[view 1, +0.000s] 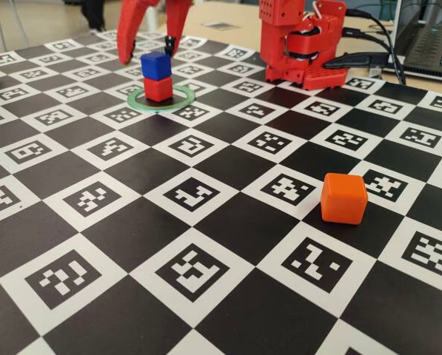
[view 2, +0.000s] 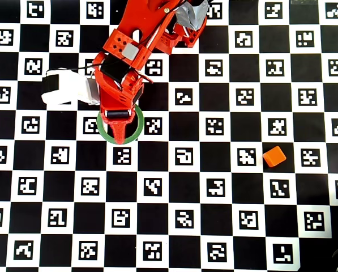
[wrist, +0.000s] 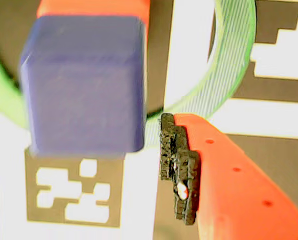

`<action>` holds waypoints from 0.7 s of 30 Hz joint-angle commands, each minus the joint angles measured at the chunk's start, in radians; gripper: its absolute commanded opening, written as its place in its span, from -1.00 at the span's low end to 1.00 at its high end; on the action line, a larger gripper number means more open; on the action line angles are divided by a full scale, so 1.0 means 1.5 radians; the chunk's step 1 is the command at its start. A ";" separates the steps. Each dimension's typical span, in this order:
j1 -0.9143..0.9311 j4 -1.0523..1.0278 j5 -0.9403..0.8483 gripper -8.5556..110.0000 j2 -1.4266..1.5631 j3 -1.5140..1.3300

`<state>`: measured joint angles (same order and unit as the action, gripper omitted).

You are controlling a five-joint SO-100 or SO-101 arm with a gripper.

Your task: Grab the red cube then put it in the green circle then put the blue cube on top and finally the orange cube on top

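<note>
The red cube [view 1: 158, 89] sits inside the green circle [view 1: 183, 95], and the blue cube [view 1: 155, 65] rests on top of it. My gripper [view 1: 146, 58] hangs open just behind and above the stack, one finger on each side of the blue cube. In the wrist view the blue cube [wrist: 84, 82] fills the upper left, and a narrow gap separates it from the black pad [wrist: 181, 170] of the one finger that shows. The orange cube [view 1: 344, 198] lies alone far to the right [view 2: 274, 156]. In the overhead view the arm hides both stacked cubes; the green circle [view 2: 138, 131] shows around it.
A checkerboard mat [view 1: 206, 281] with printed markers covers the table. The arm's red base [view 1: 302, 44] stands at the back, with cables and a laptop [view 1: 435, 37] to its right. A white camera housing [view 2: 64, 88] juts out left of the arm.
</note>
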<state>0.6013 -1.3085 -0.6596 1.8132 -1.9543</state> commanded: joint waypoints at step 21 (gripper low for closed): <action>-0.417 -0.348 0.445 -0.21 0.108 0.308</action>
<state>0.1135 -1.7426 -0.1258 1.9313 -1.5877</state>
